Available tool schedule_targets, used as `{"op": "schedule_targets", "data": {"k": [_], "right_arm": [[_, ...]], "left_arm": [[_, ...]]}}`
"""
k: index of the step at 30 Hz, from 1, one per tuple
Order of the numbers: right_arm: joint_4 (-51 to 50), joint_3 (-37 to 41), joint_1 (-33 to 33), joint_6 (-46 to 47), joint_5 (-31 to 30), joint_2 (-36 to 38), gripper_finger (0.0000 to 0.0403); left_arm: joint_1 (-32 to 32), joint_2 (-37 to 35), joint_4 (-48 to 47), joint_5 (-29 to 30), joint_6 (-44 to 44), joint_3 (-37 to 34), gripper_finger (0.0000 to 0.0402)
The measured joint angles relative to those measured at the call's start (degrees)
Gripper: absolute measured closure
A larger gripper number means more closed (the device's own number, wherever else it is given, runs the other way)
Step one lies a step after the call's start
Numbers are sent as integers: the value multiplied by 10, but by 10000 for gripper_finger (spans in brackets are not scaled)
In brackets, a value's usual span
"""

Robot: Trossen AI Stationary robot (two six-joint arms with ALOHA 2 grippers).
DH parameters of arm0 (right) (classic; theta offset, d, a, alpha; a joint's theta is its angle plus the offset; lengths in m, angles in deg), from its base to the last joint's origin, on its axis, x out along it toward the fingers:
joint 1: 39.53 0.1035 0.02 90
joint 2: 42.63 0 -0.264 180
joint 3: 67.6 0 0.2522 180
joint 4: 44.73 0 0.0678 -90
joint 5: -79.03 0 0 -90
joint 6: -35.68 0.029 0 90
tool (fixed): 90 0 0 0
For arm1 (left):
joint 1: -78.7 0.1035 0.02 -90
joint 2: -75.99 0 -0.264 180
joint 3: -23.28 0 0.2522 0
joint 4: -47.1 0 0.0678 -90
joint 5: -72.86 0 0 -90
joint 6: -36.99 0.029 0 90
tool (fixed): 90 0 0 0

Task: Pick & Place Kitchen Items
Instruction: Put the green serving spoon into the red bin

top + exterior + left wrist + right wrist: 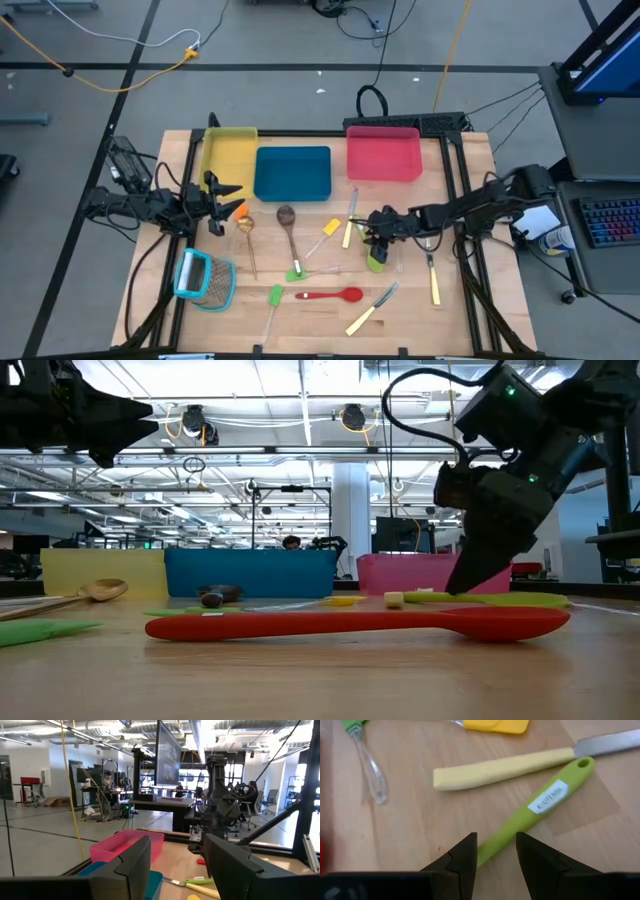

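The right tool (496,854) is down at the table (470,310) — its two fingers still part open around the handle of the green spoon (535,812), which lies flat beside a cream-handled knife (502,768); the left tool (222,203) hangs open by the yellow tray (228,150); the red spoon (360,624) lies apart.
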Motion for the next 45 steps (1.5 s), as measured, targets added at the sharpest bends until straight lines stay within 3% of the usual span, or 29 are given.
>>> {"op": "schedule_targets", "data": {"k": [6,20,23,29,45], "right_arm": [[15,-2,0,-3,-20,-33,273],[12,-1,0,-48,-45,-29,273],[-21,-21,0,-54,-45,-29,273],[-183,-101,0,-64,-63,-30,273],[-175,-72,-9,17,-87,-28,273]], "left_arm": [[0,0,-2,0,0,0,211],[0,0,-4,0,0,0,211],[0,0,-4,1,0,0,211],[0,0,-4,11,0,0,211],[0,0,-5,16,-14,0,211]]}}
